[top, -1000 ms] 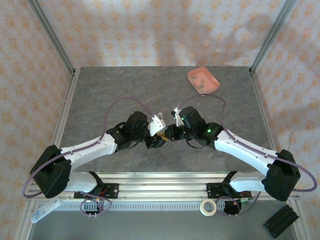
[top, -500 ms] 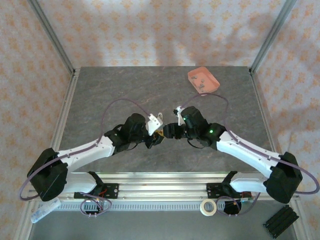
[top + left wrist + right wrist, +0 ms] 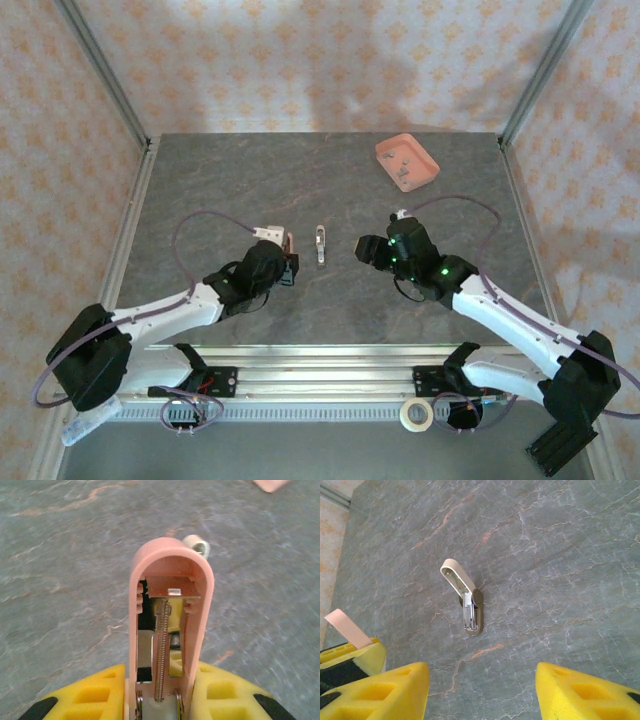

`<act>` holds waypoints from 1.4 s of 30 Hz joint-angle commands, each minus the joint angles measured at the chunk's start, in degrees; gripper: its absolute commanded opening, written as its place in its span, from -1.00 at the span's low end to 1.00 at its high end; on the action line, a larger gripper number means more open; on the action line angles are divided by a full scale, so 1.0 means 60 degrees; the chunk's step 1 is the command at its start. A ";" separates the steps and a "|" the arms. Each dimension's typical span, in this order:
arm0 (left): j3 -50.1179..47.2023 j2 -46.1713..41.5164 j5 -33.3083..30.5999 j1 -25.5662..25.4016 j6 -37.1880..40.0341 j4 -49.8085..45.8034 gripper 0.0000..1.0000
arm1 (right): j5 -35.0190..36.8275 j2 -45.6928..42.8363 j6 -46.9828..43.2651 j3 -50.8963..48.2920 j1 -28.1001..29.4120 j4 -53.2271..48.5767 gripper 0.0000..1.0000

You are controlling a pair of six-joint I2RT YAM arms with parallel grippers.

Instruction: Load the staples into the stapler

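Bright even light, faint shadows on back wall, left wrist background blurred

Staples in tray: tiny grey specks, qty unclear

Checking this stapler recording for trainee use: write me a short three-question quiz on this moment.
1. True or false: the right gripper holds the beige stapler.
2. The left gripper grips: A) the pink stapler, B) the beige stapler, C) nothing.
3. Fill in: the salmon tray sits toward the far ____ corner of the table.
Key: 1 false, it lies open on the table, gripper open; 2 A; 3 right.
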 commanded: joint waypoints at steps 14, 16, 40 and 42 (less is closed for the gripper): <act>0.0933 0.2394 -0.0503 0.0679 -0.1333 0.0781 -0.58 | -0.0086 0.0476 0.0254 0.0074 0.0003 -0.0180 0.15; 0.1239 0.2740 -0.0393 0.0694 -0.1130 0.0789 -0.58 | -0.0089 0.0480 0.0238 0.0079 0.0010 -0.0177 0.15; 0.2314 0.4817 0.0036 0.0724 -0.0398 0.1296 -0.57 | -0.0624 0.0493 -0.0143 0.0162 0.0003 -0.0163 0.15; 0.2300 0.4892 -0.0047 0.0724 -0.0383 0.1408 -0.57 | -0.0656 0.0495 -0.0157 0.0162 0.0010 -0.0143 0.15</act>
